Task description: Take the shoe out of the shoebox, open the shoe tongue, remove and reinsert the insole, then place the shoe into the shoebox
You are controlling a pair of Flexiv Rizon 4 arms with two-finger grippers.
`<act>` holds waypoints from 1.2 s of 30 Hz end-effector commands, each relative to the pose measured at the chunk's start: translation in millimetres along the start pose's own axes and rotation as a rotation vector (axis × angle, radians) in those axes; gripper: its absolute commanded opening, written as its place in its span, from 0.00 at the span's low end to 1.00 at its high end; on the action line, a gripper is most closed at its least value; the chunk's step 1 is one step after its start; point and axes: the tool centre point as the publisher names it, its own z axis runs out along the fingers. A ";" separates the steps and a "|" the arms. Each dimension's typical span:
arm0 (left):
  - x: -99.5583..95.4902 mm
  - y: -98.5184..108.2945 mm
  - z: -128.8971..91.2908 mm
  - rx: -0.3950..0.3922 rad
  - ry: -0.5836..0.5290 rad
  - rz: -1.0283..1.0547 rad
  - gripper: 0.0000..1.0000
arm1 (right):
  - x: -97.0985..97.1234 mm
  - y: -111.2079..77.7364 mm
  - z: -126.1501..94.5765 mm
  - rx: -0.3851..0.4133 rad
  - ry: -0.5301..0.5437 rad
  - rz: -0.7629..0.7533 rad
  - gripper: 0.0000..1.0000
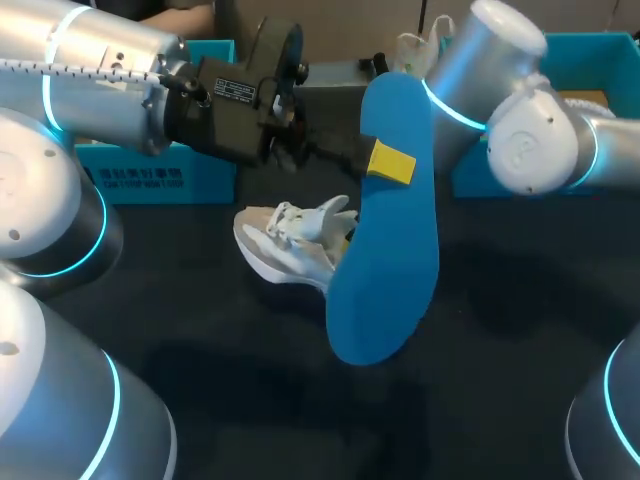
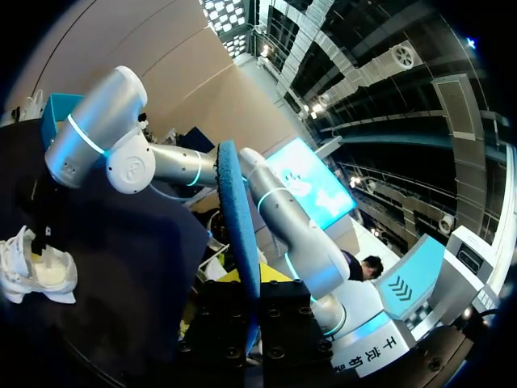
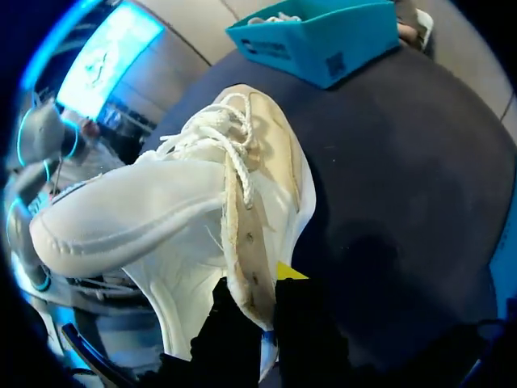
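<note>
The blue insole point(image 1: 385, 240) hangs upright over the middle of the table, and my left gripper point(image 1: 388, 160) is shut on its upper part. In the left wrist view the insole point(image 2: 238, 226) stands edge-on between that gripper's point(image 2: 252, 295) fingers. The white shoe point(image 1: 295, 245) lies on the dark table just left of the insole, its tongue and laces pulled up. My right arm point(image 1: 520, 130) comes in from the back right, and its gripper is mostly hidden behind the insole. Up close, my right gripper point(image 3: 271, 303) is shut on the shoe's point(image 3: 202, 210) side edge at the opening.
A teal shoebox point(image 1: 150, 178) stands at the back left under my left arm, and is also seen beyond the shoe point(image 3: 323, 40). A second teal box point(image 1: 600, 60) stands at the back right. The table's front half is bare dark cloth point(image 1: 300, 420).
</note>
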 end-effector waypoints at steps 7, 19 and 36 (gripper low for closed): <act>-0.1 -2.9 1.9 -0.005 -0.001 -0.001 0.00 | 29.6 -9.2 10.3 -0.146 -0.027 0.372 0.00; -0.1 -2.9 1.9 -0.005 -0.001 -0.001 0.00 | 31.3 -11.5 9.0 -0.122 -0.021 0.371 0.00; -0.1 -2.9 1.9 -0.005 -0.001 -0.001 0.00 | 25.5 -28.2 -6.6 -0.252 -0.192 0.527 0.00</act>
